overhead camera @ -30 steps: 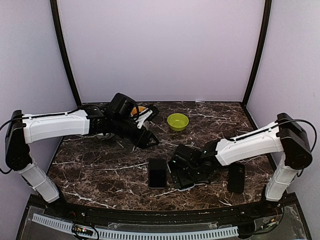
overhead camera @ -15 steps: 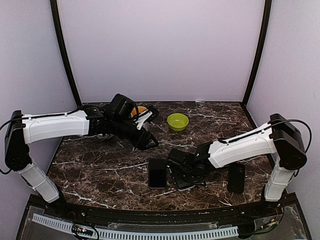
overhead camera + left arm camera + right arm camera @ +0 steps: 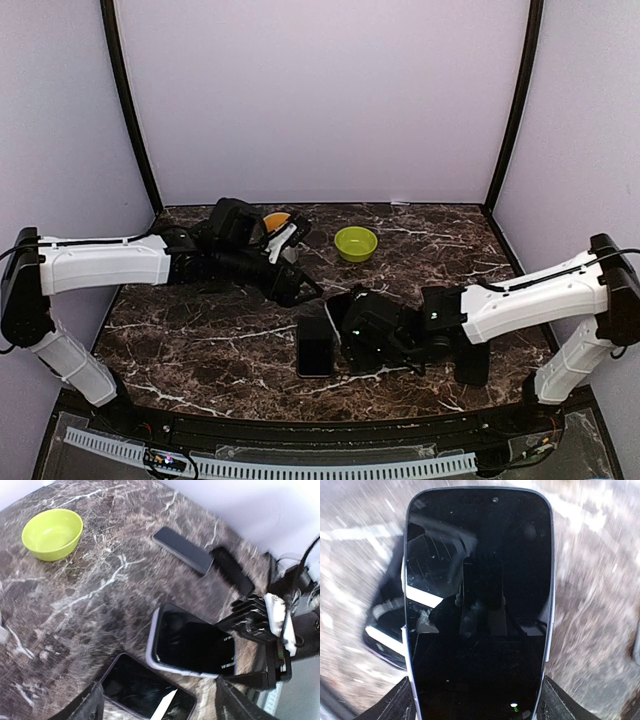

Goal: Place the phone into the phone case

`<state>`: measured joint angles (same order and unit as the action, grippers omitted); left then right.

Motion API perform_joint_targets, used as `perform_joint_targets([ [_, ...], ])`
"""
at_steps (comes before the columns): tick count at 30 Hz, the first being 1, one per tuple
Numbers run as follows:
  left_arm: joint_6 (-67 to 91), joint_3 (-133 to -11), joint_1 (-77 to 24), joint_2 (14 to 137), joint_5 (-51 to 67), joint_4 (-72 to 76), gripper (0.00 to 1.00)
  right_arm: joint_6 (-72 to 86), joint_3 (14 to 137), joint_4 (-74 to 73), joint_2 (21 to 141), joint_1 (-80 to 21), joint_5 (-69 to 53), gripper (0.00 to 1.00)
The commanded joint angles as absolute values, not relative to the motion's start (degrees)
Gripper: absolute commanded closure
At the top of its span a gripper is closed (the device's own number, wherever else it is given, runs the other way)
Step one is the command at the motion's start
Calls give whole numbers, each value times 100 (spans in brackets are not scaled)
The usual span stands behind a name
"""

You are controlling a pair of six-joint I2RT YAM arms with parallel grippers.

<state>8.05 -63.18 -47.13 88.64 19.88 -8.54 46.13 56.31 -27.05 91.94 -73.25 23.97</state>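
Big dark marbled counter with two white arms stretched over it. The right gripper is clamped on the phone, pinching it across its width near one end. It's holding the phone tilted up off the counter, right beside and partly over the phone case, which lies flat near the front middle. The left gripper hangs just behind those two with its jaws apart, nothing in them, touching neither one. A little green bowl sits further back, well apart from all that.
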Motion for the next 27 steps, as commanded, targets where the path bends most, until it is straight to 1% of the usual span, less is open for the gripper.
perform_joint_targets([
  [1, 1882, -5429, -4747, 7937, 2327, 1412, 4, 4131, 5437, -1292, 8372, -7451, 3512, 66],
  [2, 2040, -5058, -4779, 7723, 2297, 1787, 2, 4047, 5392, -1085, 8252, -7475, 3635, 66],
  [3, 2266, -4915, -4807, 7637, 2200, 2400, 2, 3955, 5353, -827, 8156, -7493, 3723, 67],
  [5, 2361, -4662, -4962, 7472, 1995, 2955, 1, 3799, 5324, -541, 8025, -7542, 3935, 67],
  [8, 2217, -4790, -5274, 7484, 1556, 2947, 3, 3503, 5372, -191, 7899, -7642, 4218, 68],
  [10, 2309, -4835, -5309, 7524, 1146, 2840, 8, 3269, 5395, 52, 7856, -7743, 4339, 68],
  [11, 2310, -4821, -5315, 7519, 1070, 2903, 14, 3142, 5389, 206, 7850, -7812, 4425, 68],
  [12, 2313, -4793, -5312, 7526, 984, 2959, 17, 3050, 5393, 294, 7848, -7870, 4524, 68],
  [13, 2330, -4787, -5316, 7546, 966, 3034, 24, 2970, 5394, 355, 7843, -7943, 4613, 68],
  [14, 2371, -4827, -5312, 7570, 962, 3037, 26, 2897, 5395, 415, 7845, -7982, 4658, 68],
  [15, 2394, -4866, -5312, 7632, 969, 2985, 32, 2815, 5405, 444, 7846, -8015, 4669, 68],
  [18, 2429, -5042, -5325, 7742, 1148, 2895, 41, 2590, 5459, 471, 7857, -8101, 4710, 68],
  [20, 2432, -5094, -5340, 7801, 1257, 2905, 53, 2494, 5499, 443, 7891, -8135, 4745, 68],
  [21, 2442, -5110, -5345, 7824, 1279, 2907, 58, 2471, 5509, 440, 7890, -8155, 4750, 68],
  [22, 2461, -5108, -5349, 7832, 1324, 2924, 68, 2454, 5515, 431, 7894, -8156, 4752, 69],
  [23, 2474, -5091, -5352, 7831, 1343, 2943, 72, 2438, 5502, 442, 7885, -8161, 4747, 69],
  [24, 2502, -5077, -5348, 7831, 1399, 2984, 83, 2427, 5494, 447, 7865, -8162, 4743, 69],
  [25, 2512, -5038, -5351, 7824, 1442, 3008, 88, 2418, 5475, 448, 7855, -8165, 4741, 69],
  [26, 2526, -5019, -5348, 7816, 1545, 3044, 97, 2403, 5453, 448, 7841, -8165, 4745, 70],
  [27, 2529, -4990, -5345, 7810, 1594, 3056, 99, 2400, 5431, 442, 7821, -8164, 4752, 69],
])
